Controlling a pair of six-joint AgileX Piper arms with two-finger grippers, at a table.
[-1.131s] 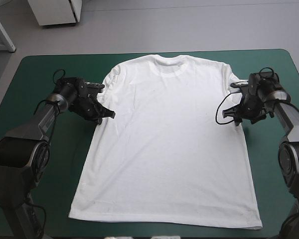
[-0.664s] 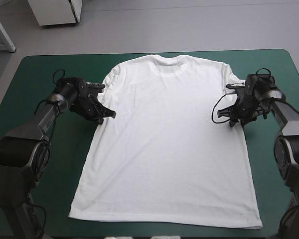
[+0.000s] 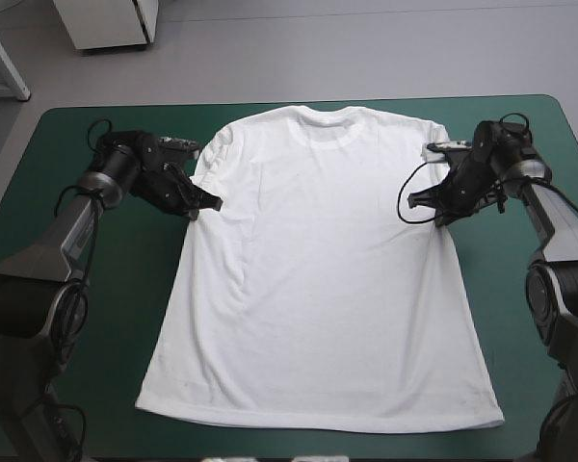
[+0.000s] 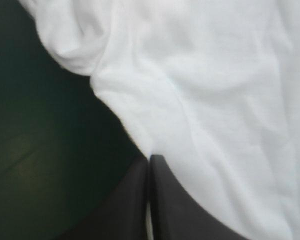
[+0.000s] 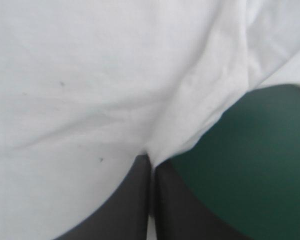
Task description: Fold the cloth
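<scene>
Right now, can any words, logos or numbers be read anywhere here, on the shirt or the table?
None. The T-shirt is plain white, with no print or readable label; the few dark specks in the right wrist view are not letters. The teal-green table cover carries no writing either.

The T-shirt (image 3: 318,269) is plain white all over, with a few tiny dark specks (image 5: 62,83) showing in the right wrist view. The counter's cover (image 3: 125,289) is an even teal-green. The left end effector (image 4: 150,159) and right end effector (image 5: 151,159) are black, the arms (image 3: 72,231) dark grey.
</scene>
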